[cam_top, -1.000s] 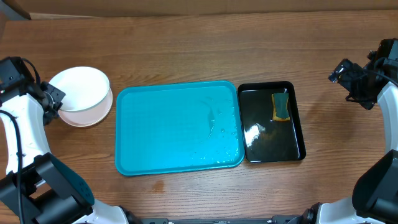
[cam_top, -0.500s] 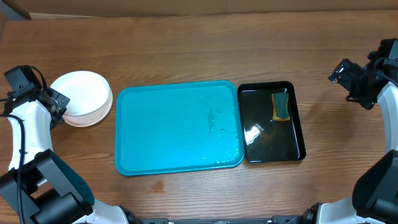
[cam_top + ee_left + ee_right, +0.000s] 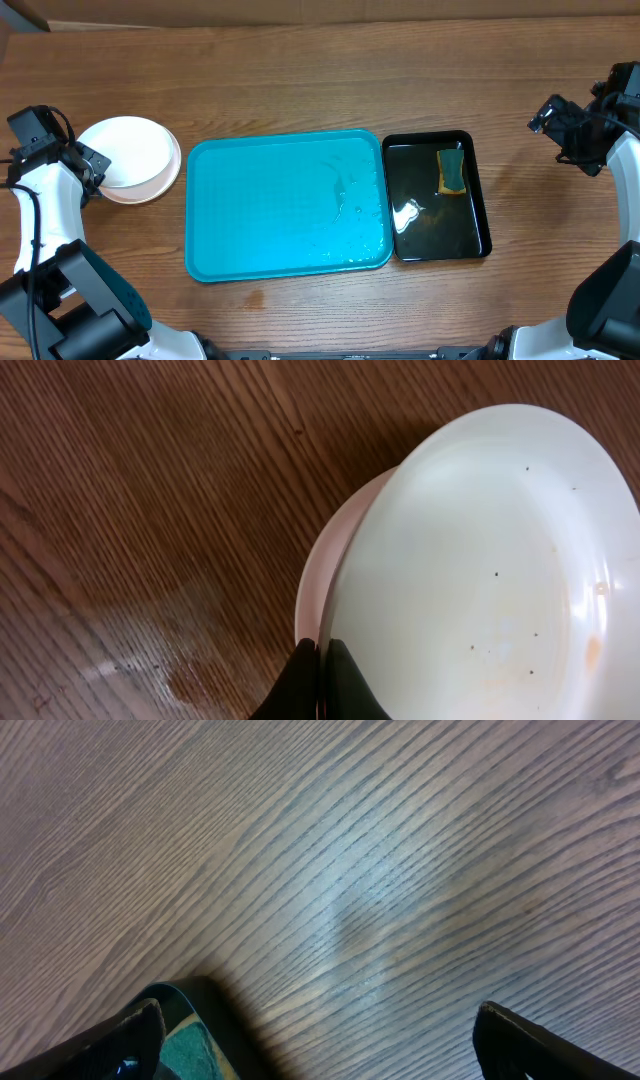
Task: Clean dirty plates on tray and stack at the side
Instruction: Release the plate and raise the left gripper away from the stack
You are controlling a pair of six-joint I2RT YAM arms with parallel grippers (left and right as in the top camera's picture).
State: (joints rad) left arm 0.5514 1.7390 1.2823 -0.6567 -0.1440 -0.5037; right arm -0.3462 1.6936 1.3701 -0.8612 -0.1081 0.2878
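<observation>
A stack of white plates [image 3: 130, 158] lies on the wood left of the turquoise tray [image 3: 260, 210], whose right half shows water droplets. My left gripper [image 3: 90, 172] is at the stack's left edge. In the left wrist view its black fingers [image 3: 300, 682] are pinched together on the rim of the top plate [image 3: 480, 560], which lies on a lower plate's rim [image 3: 335, 540]. Small dark specks and a faint orange mark dot the top plate. My right gripper [image 3: 553, 118] hovers open over bare wood at the far right, holding nothing.
A narrow black tray [image 3: 470, 215] with water stands right of the turquoise tray, and a yellow-green sponge [image 3: 452, 171] lies in its far end. The right wrist view catches that tray's corner [image 3: 215, 1010] and the sponge [image 3: 185, 1055]. A damp patch [image 3: 185, 680] marks the wood by the stack.
The top plate came down from a tilt and settled onto the stack as my left arm lowered a little. The right arm stayed still.
</observation>
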